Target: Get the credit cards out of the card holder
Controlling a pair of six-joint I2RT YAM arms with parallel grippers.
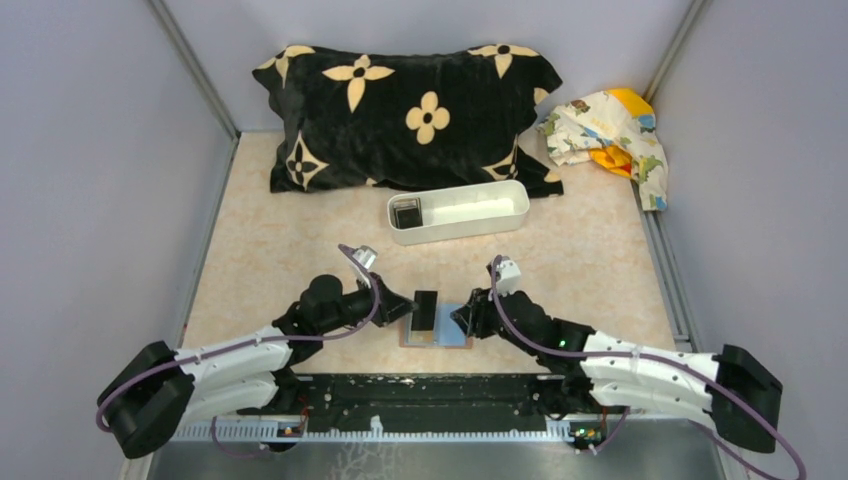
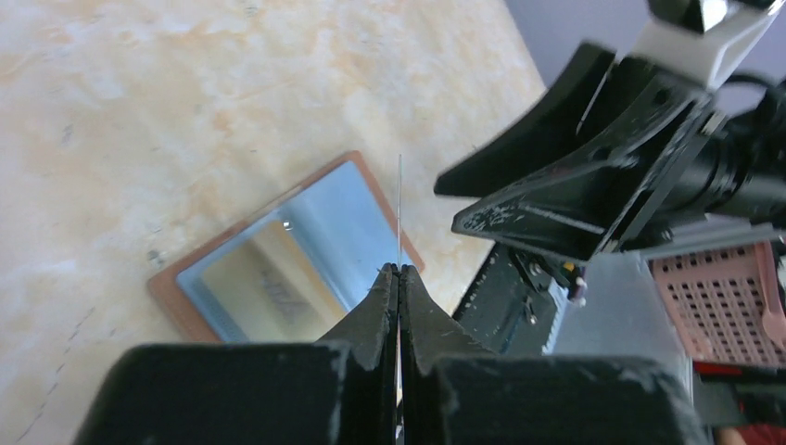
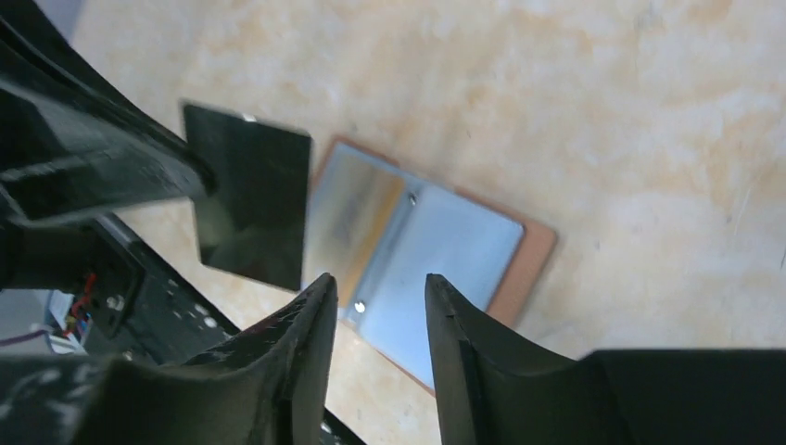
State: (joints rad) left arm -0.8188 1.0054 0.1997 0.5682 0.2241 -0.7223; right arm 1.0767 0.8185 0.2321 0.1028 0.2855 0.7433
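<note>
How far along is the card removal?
Done: a dark card seems to lie in the white tray. In hand: the left gripper is shut on a second dark card, clear of the open card holder. Left: a tan card shows in the holder's pocket; the held card needs dropping off. The right gripper hovers open beside it.

The card holder (image 1: pixel 452 338) is lying open on the surface (image 1: pixel 300 240) near its front edge, between the left claw (image 1: pixel 408 304) and the right claw (image 1: pixel 461 318). A held card (image 1: pixel 425 312) is hanging in the left claw over the holder's left half. Behind them a tray (image 1: pixel 470 229) is sitting, with a second card (image 1: pixel 406 213) lying in its left end. A pillow (image 1: pixel 410 115) is resting behind the tray, with a cloth (image 1: pixel 610 135) lying to its right.
</note>
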